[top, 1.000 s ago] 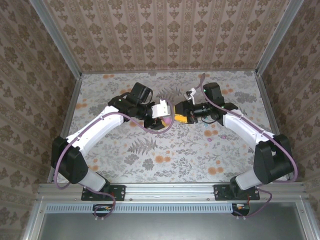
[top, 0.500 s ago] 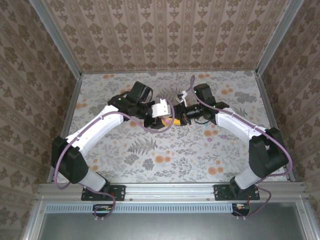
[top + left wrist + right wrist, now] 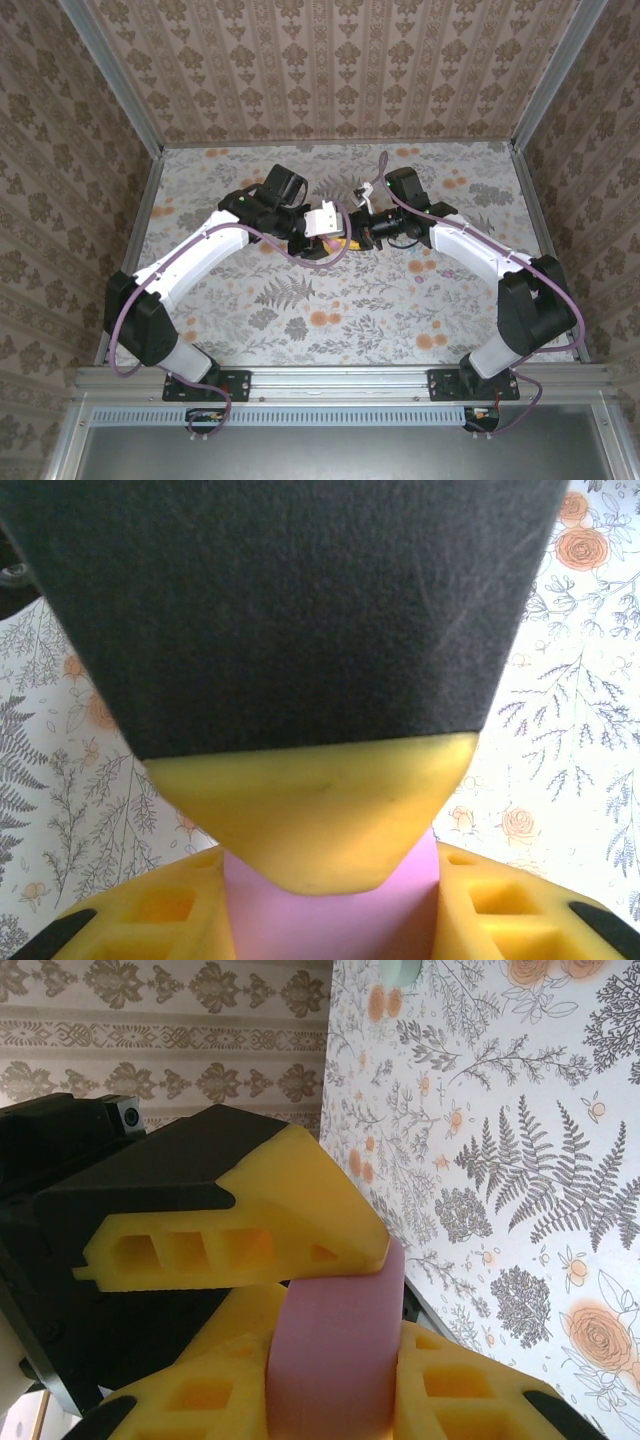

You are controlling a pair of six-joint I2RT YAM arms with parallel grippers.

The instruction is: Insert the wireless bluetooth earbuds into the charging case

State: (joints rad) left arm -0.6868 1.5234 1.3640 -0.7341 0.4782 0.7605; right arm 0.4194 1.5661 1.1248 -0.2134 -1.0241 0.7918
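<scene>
A pink charging case is held above the middle of the table by both grippers at once. My left gripper is shut on it, yellow fingers pressing both sides of the pink charging case. My right gripper is shut on the same case from the opposite side. One of its fingers lies across the case's top in the left wrist view. In the top view the left gripper and right gripper meet tip to tip. The earbuds are out of view.
The floral tablecloth spreads under both arms, with patterned walls on three sides. A pale green rounded thing lies far off on the table, cut by the frame's edge. A small purplish spot sits under the right forearm.
My right arm has swung left toward the left gripper, and its jaws have closed onto the pink case. The left arm has stayed put with the case.
</scene>
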